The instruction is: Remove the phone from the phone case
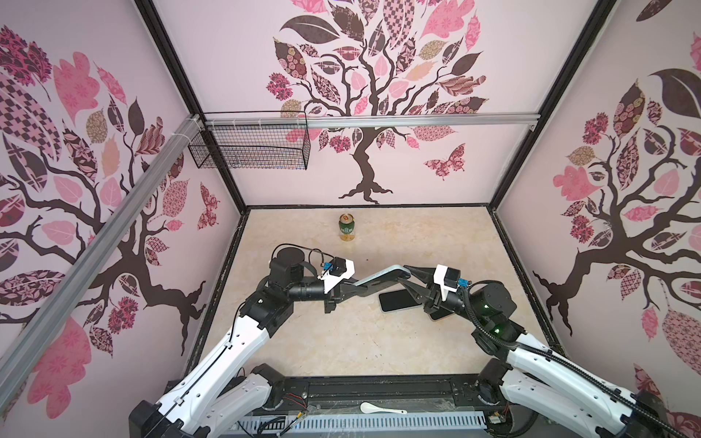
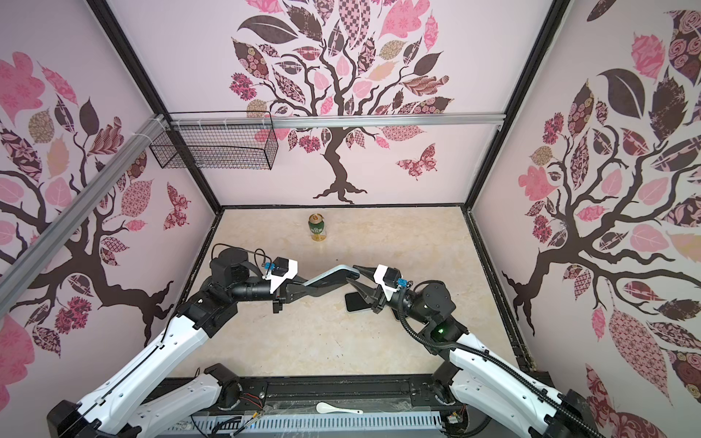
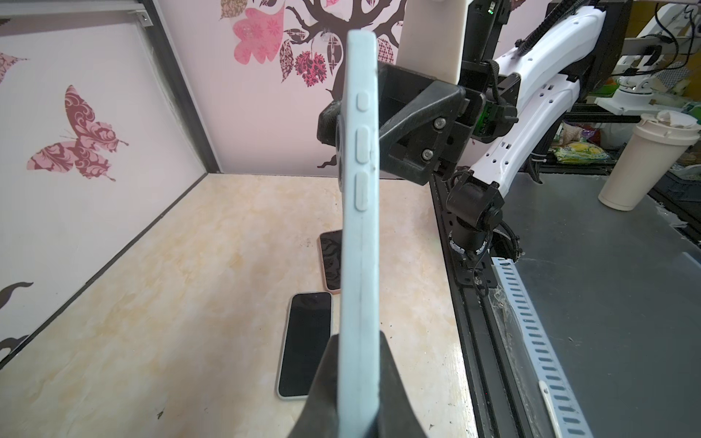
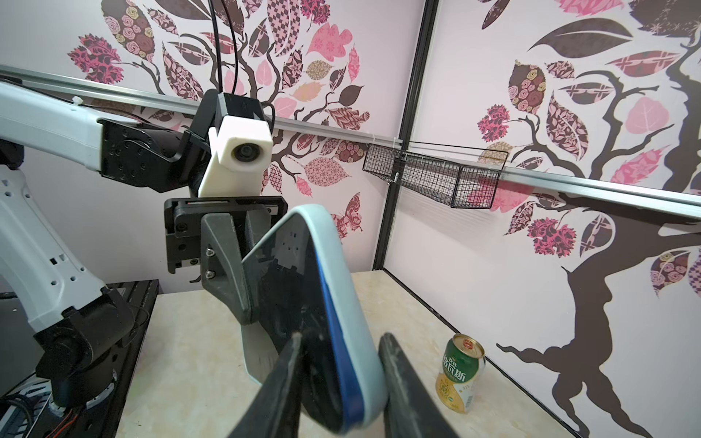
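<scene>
The phone case [image 1: 379,278] [image 2: 326,280] is pale blue and hangs in the air between both arms, above the table's middle. My left gripper [image 1: 363,285] [image 3: 358,349] is shut on one end of the phone case [image 3: 360,227], seen edge-on with its side buttons. The phone [image 4: 299,295] sits in the phone case [image 4: 358,314], dark screen showing, its blue rim along the case's lip. My right gripper [image 1: 405,277] [image 4: 341,337] is part open around the other end, one finger by the screen and one by the case's back.
Two other phones lie screen-up on the table below: one white-edged [image 1: 398,299] [image 3: 307,341], one pink-edged [image 3: 330,261] partly under my right arm. A green and gold can [image 1: 346,227] [image 4: 459,373] stands near the back. A wire basket [image 1: 250,148] hangs on the back wall.
</scene>
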Available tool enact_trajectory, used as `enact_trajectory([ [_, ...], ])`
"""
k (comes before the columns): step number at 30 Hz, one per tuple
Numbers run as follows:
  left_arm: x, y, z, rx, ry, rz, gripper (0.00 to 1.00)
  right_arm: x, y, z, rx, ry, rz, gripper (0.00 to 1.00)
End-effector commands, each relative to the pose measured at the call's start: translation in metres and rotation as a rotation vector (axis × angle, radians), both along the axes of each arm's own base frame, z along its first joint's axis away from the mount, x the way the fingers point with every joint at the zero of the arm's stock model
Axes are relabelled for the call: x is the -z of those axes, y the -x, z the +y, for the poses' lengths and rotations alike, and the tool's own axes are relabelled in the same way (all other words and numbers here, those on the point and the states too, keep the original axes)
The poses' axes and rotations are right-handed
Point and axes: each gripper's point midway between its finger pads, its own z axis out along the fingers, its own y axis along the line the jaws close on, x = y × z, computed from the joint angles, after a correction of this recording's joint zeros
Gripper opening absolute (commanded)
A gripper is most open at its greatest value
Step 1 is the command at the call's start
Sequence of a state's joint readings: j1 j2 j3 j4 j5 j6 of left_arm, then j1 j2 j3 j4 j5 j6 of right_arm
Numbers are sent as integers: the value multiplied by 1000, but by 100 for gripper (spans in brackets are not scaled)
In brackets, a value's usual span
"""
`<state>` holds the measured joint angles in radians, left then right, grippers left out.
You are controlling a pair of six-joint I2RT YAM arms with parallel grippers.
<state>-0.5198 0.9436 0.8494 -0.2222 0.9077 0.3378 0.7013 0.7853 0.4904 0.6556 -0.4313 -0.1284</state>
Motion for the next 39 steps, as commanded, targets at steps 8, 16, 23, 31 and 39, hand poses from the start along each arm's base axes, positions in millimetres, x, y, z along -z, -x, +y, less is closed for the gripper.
enact_trajectory([
  [8,-42,-2,5,-90,130,-152,0,-29,-1,-23,121,-70,-70,39],
  [16,-51,-5,1,-100,185,-180,0,-48,12,-22,81,-82,-146,40],
  [23,-55,3,-4,-93,206,-286,0,-66,26,-22,43,-87,-243,40],
  [31,-56,-1,-2,-118,223,-294,0,-67,30,-29,61,-109,-254,39],
  [39,-60,-1,-1,-132,230,-303,0,-65,33,-27,37,-103,-248,39],
])
